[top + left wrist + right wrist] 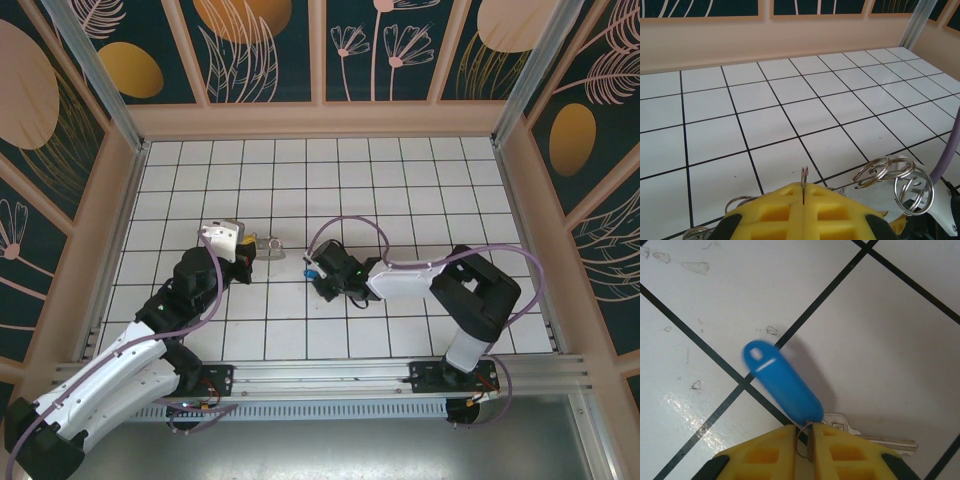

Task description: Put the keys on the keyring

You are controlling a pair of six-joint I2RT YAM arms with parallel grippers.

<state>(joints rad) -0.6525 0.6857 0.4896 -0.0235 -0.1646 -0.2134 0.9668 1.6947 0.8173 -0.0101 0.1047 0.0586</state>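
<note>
Right wrist: right fingers (765, 455) close on the ring of the key (785, 385), its blue tag just ahead. Left fingers (775, 212) clamp the keyring (885, 175).

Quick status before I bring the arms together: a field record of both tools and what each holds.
left tool: shut on the keyring, pinching one thin ring; more rings to its right
right tool: closing on the small loop joining blue tag and key
key: silver, partly behind the tool
gap: tools apart, facing each other
task: key not yet on keyring
</note>
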